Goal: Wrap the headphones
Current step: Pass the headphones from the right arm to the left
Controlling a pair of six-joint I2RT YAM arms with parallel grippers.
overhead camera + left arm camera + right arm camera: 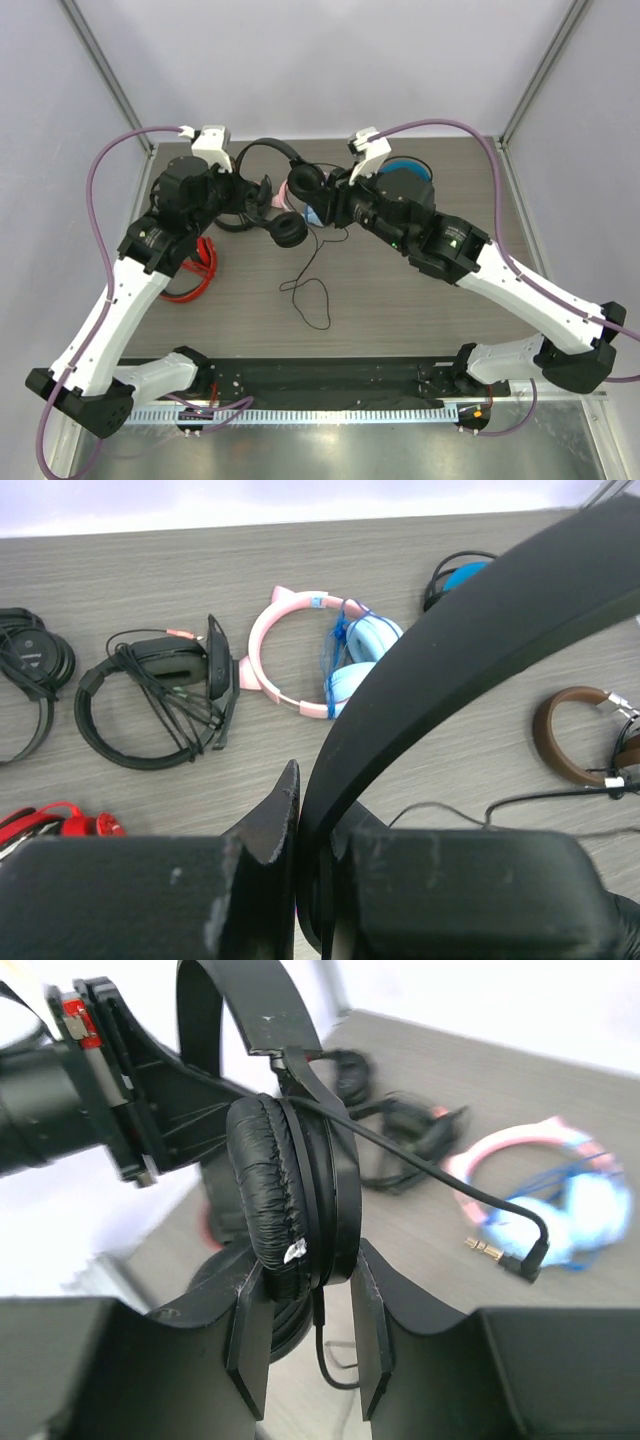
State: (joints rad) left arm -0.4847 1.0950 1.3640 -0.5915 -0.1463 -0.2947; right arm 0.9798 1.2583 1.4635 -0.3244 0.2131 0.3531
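we hold the headphones point(263, 146) up above the far middle of the table point(420, 310): left gripper point(312, 815) clamped on the headband point(450, 630), right gripper point(305, 1305) pinching 1 padded earcup point(270, 1180). we judge them light, the band springy, the cable point(316, 292) limp and trailing; band and cup look like the best holds.

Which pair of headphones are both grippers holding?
The slim all-black headphones: left gripper on the headband, right gripper on an earcup. The others lie untouched on the table.
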